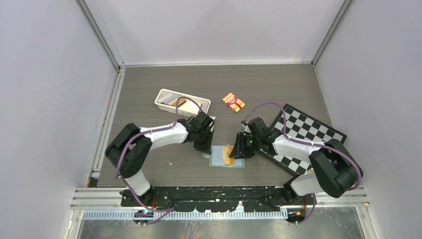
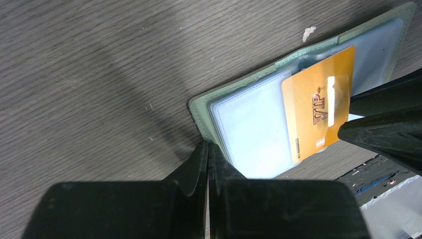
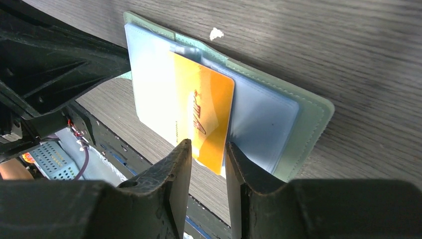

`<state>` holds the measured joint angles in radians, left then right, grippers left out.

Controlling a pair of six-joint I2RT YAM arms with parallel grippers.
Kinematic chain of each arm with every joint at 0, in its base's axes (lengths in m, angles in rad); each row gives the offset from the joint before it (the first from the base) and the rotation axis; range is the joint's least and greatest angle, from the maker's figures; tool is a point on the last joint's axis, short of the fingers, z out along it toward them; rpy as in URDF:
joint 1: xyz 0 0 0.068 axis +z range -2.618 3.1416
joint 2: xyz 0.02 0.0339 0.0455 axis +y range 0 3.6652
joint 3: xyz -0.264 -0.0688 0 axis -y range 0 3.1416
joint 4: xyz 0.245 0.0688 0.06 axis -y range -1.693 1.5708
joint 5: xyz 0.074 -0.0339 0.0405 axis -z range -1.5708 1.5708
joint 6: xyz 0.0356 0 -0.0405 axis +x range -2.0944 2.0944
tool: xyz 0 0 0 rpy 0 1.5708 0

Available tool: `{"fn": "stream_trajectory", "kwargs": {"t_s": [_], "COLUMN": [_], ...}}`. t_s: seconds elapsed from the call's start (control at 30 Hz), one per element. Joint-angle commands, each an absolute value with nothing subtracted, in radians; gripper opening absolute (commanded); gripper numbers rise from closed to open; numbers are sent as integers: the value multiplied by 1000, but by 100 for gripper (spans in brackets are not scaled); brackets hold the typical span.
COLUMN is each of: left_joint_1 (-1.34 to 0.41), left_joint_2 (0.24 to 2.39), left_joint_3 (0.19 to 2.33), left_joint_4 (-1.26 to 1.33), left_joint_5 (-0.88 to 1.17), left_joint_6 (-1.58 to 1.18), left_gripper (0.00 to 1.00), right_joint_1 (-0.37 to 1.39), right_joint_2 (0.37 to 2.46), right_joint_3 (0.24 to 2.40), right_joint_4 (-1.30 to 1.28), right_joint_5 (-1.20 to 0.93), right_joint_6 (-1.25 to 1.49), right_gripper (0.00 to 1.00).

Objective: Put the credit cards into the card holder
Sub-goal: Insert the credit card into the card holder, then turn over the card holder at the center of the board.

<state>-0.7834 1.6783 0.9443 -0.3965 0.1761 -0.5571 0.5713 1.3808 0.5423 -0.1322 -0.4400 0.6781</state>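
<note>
Gold card (image 3: pixel 204 114) half into card holder (image 3: pixel 308 124), not seated. Your right gripper (image 3: pixel 209 154) slightly parted astride card corner; left gripper (image 2: pixel 208 154) closed at holder edge. More cards (image 1: pixel 181 101) likely in white tray (image 1: pixel 169 108), 11 o'clock.

Gold card (image 3: pixel 204 114) on open green holder (image 3: pixel 314 113)

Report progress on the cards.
Done: card holder lies open, gold card partly in a pocket. In hand: left gripper, shut, sits at the holder's corner; right gripper stands open at the card. Left: push it home, then what look like more cards in the white tray.
</note>
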Motion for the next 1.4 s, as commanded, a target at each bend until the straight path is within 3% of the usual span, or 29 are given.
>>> {"fn": "stream_trajectory", "kwargs": {"t_s": [0.0,1.1,1.37], "left_joint_1": [-788,-793,-793], "left_joint_2": [1712,1709,1708], "left_joint_3": [952,948,942], "left_joint_4": [-393,-360,-371], "left_joint_5": [171,201,180], "left_joint_6": [-546,-572,-568], "left_gripper": [0,0,0], "right_joint_1": [598,730,712], "right_joint_2": [1399,1533,1409], "right_joint_3": [583,740,751], "right_joint_4": [-130,-118,-302], "right_joint_5": [-411,-353,-216], "right_joint_6": [685,716,663], "right_gripper": [36,32,45]}}
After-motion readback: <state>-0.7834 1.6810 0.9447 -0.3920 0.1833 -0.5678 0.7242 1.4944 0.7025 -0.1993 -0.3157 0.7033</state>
